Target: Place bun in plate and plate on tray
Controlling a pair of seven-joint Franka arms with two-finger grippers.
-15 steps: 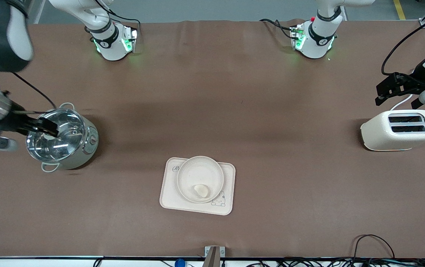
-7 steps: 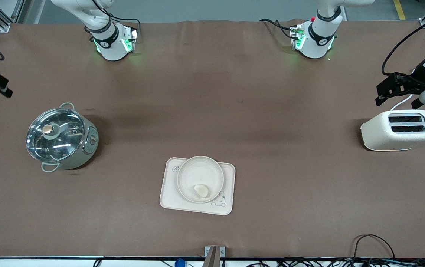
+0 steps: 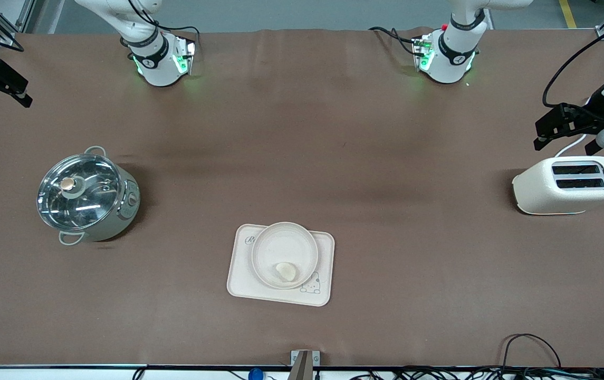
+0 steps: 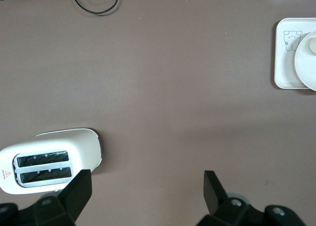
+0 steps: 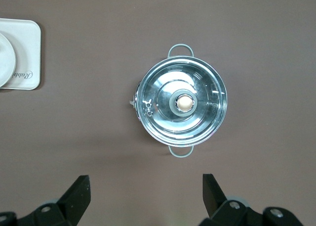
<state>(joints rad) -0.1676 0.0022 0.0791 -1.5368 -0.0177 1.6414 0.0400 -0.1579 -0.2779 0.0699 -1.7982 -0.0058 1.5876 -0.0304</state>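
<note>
Bun point(image 3: 286, 271) sits in the plate point(image 3: 284, 255), on the part of the dish nearest the front camera. Plate rests on the tray point(image 3: 280, 265), covering most of it; the bunny drawing shows at the tray corner just beside the plate rim.

Tray as landmark: lidded steel pot point(image 3: 86, 195) stands well apart from it toward the right arm's end of the counter point(image 3: 333, 148), cream toaster point(image 3: 568, 184) well apart toward the left arm's end.

Left claw point(image 3: 559, 126) hangs high over the counter near the toaster, fingers point(image 4: 79, 194) spread wide, nothing held. Right claw point(image 3: 2, 84) hangs at the counter edge, up from the pot, fingers point(image 5: 78, 195) spread wide, empty. Both arms wait clear of the tray.
</note>
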